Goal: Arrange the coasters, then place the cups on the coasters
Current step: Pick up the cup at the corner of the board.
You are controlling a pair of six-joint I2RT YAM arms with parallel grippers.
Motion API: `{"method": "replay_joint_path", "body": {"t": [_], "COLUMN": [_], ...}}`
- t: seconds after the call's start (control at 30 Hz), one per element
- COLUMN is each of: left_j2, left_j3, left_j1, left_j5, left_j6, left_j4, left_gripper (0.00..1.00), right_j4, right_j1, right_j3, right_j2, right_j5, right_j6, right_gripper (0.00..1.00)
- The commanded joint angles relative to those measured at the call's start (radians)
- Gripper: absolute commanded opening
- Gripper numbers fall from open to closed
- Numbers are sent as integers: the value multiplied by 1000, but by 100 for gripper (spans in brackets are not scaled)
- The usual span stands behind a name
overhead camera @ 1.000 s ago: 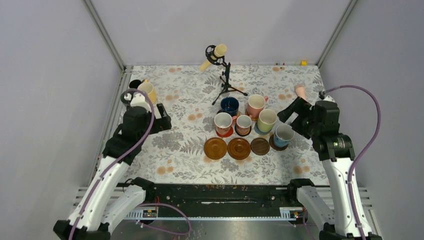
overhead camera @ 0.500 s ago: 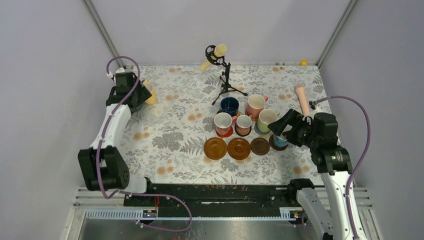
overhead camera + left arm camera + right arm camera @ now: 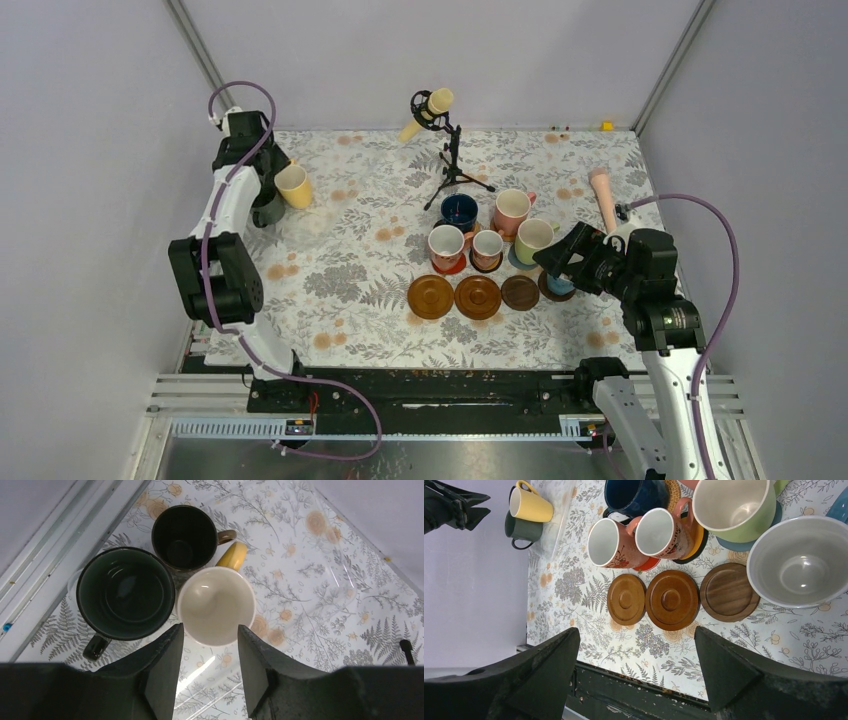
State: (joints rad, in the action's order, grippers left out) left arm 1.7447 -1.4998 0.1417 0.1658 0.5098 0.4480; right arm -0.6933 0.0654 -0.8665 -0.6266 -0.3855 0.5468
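While my left arm stretches to the far left corner of the floral table (image 3: 340, 270), my left claw (image 3: 209, 628) hovers above and just short of the yellow mug (image 3: 216, 605). This mug stands upright on the table cover, just beside the dark green mug (image 3: 125, 595) and the black mug (image 3: 184, 537). My right claw (image 3: 636, 637) is spread wide and holds nothing. It hangs to the right of 3 bare wooden coasters (image 3: 672, 600) lying in a row. Beyond that row, 2 pink mugs (image 3: 609, 542) stand on a red coaster (image 3: 649, 565) and a black-rimmed orange coaster (image 3: 698, 540). The pale green mug (image 3: 734, 507) sits on a grey-blue coaster (image 3: 749, 546), and the light blue mug (image 3: 801, 562) stands beside it.
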Motion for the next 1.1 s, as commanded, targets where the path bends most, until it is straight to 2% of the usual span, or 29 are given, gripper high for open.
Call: {"method": "replay_joint_path", "body": {"t": [0.0,0.43,0.73,0.93,1.07], "left_j2": [51,164,206,211,202], "left_j3": [-79,-109,-109,-97,-89], "left_j1": [22,35,34,33,33], "left_j5": [18,-23,-54,-82,-98], "left_j6": [-45,-71,-78,-73,-78], "left_j4": [-4,-9,-14,-8,-5], "left_gripper": [44,40,29,30,18], "right_j4": [34,62,70,69,69], "right_j1": [5,5,5,5,5], "right_j3": [2,20,32,34,37], "right_j2": [-4,-20,-15,-19,-20], "right_j5": [-23,-32,-32,-32,-40], "right_j6": [-26,-2,3,0,-2], "right_gripper": [92,89,88,89,89]}}
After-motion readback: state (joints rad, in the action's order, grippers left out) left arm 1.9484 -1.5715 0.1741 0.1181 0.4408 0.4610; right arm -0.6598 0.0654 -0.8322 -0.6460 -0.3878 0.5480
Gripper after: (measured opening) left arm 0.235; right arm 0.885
